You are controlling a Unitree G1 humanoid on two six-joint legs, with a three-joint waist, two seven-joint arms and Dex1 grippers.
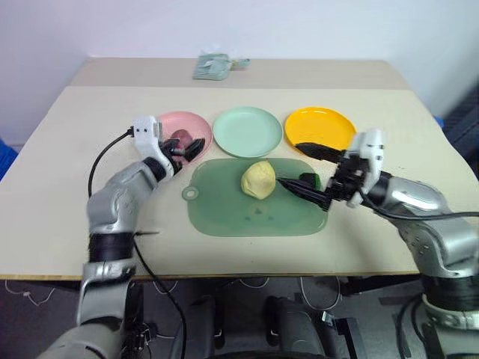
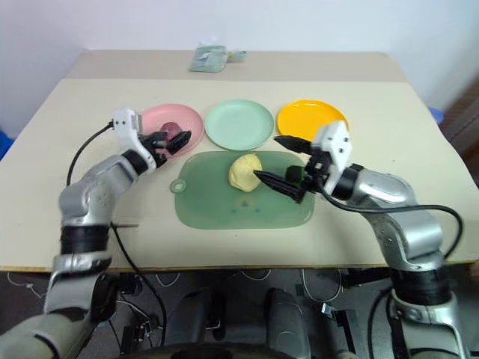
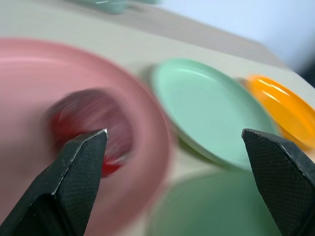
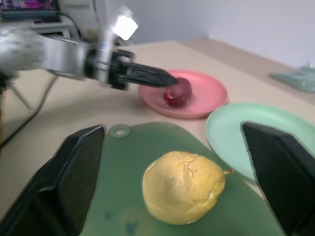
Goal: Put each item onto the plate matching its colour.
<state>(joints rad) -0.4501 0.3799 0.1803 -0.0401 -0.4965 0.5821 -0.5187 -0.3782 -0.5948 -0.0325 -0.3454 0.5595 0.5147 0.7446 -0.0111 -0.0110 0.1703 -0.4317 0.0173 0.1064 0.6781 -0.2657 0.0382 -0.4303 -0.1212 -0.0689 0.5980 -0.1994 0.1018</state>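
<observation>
Right gripper (image 1: 308, 169) well above the green mat (image 1: 224, 213), fingers spread wide, empty, tips either side of the space just beside the pale yellow lump (image 1: 259, 179), which sits mid-mat. Small green piece (image 1: 315, 180) mostly hidden behind the right fingers at the mat's edge. Left gripper (image 1: 188, 148) over the pink plate (image 1: 191, 121), fingers spread, holding nothing; dark red-purple ball (image 1: 180, 137) rests on that plate just beyond its tips. Mint green plate (image 1: 247, 131) and yellow-orange plate (image 1: 319, 129) bare, beside the pink one.
</observation>
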